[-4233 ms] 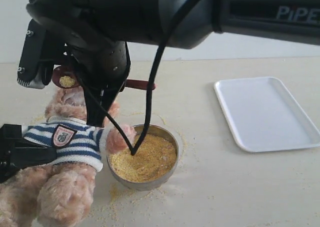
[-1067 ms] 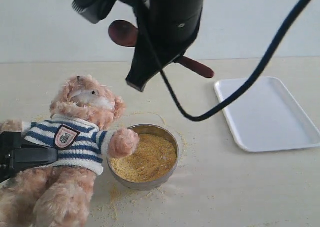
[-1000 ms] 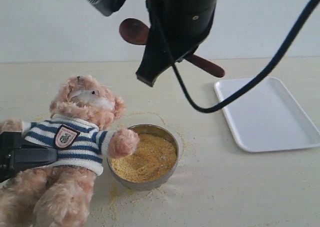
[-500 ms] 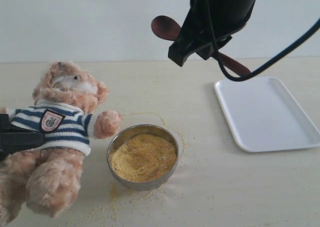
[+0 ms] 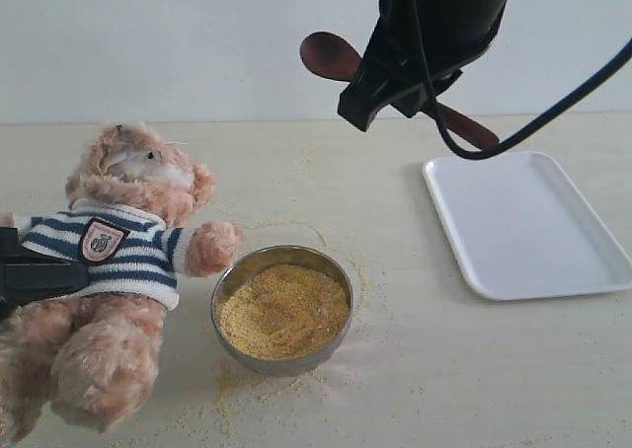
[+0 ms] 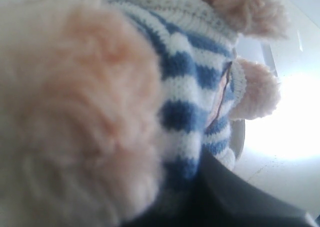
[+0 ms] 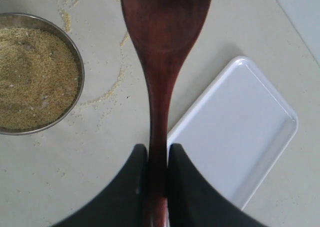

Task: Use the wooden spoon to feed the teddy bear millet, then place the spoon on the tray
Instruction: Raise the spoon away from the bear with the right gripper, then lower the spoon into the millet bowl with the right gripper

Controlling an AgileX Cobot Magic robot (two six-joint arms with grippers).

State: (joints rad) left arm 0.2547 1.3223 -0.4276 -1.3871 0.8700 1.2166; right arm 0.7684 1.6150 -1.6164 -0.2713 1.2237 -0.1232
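The teddy bear (image 5: pixel 123 241) is held above the table at the left, in its striped shirt (image 6: pixel 195 82). My left gripper (image 5: pixel 38 278) is shut on the bear's body at the left edge; one dark finger (image 6: pixel 235 197) presses against the shirt. A steel bowl (image 5: pixel 229 288) heaped with millet (image 5: pixel 284 310) stands beside the bear's paw. High above the table, my right gripper (image 7: pixel 158 152) is shut on the handle of the wooden spoon (image 5: pixel 331 55), between the bowl and the white tray (image 5: pixel 528 221). No grains show on the spoon (image 7: pixel 162 37). The tray (image 7: pixel 240 132) holds nothing.
Loose millet grains (image 5: pixel 232 389) lie scattered on the pale table around the bowl and in front of it. A black cable (image 5: pixel 553 112) hangs from the right arm above the tray's far edge.
The right gripper has carried the spoon to the right, away from the bear and toward the tray. The bear has shifted left with the left gripper. Little has moved in the last half second.
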